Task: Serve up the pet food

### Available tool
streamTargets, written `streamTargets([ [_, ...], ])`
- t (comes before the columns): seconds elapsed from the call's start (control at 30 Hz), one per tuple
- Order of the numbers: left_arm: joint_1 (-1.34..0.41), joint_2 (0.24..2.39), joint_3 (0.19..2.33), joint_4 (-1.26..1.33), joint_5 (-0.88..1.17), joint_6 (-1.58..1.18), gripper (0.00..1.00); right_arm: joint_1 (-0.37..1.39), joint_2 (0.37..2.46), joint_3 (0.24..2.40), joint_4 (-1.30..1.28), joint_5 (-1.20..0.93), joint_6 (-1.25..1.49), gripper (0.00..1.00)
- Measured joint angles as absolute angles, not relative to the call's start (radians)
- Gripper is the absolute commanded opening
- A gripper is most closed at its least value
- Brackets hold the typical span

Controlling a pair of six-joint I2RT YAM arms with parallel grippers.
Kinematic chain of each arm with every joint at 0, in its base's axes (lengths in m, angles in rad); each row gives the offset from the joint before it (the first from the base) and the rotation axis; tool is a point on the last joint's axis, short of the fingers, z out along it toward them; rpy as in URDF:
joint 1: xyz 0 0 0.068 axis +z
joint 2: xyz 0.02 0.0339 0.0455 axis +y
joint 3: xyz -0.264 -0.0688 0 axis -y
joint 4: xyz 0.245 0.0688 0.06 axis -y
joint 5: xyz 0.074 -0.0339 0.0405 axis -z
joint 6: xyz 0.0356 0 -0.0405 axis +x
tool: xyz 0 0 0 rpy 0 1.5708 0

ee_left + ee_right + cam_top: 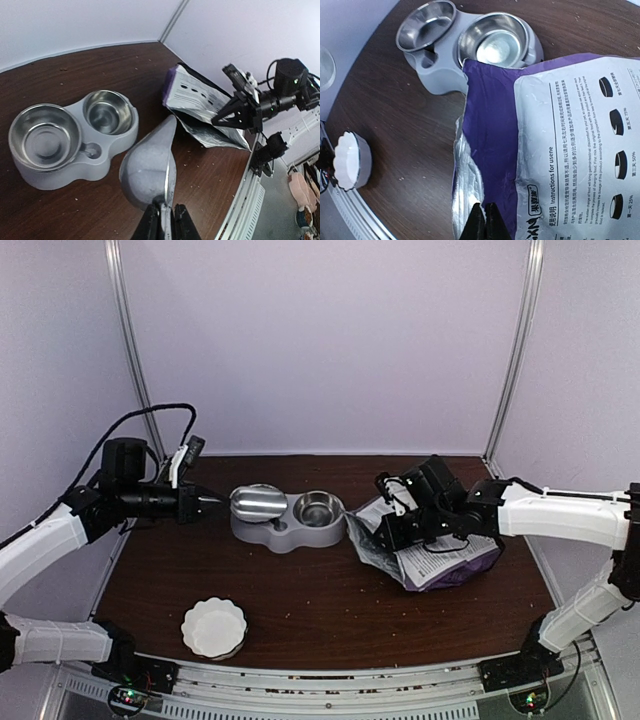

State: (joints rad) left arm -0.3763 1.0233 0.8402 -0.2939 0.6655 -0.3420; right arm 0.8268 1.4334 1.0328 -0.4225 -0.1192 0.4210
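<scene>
Presently the left tool (164, 216) is nearly closed, pinching the thin handle of a shiny, rounded metal scoop (147, 172), which it holds in the air by the left bowl of the grey plastic feeder with two steel bowls (109, 150). The right tool (482, 217) is fully closed on the foil-lined edge of a purple-and-white printed bag (560, 150), which lies on the dark wooden counter (330, 600) just to the right of the feeder.

No pet food shows anywhere. Both feeder bowls are bare and the scoop looks empty, so the food is presumably inside the bag. A white scalloped dish (214, 628) sits well apart from the feeder, nearer the arms.

Several things could go wrong. The right tool grips only a sliver of the bag's rim, so the scoop pushing in could pull the rim free or slide the slack bag away. The mouth also looks partly collapsed, which could block the scoop. With such a narrow pinch on its handle, a loaded scoop could twist and spill pellets across the counter before reaching the feeder.
</scene>
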Motion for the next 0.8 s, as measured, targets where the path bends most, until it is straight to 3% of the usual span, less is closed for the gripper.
streamTargets([
  [0.27,-0.687,1.045,0.817,-0.214,0.555,-0.413,0.0,0.922,1.434,1.018,-0.251,-0.128,0.524,0.0],
  [0.8,-0.846,1.314,0.836,-0.047,0.449,-0.548,0.0,1.019,1.447,1.033,-0.241,-0.033,0.534,0.0],
])
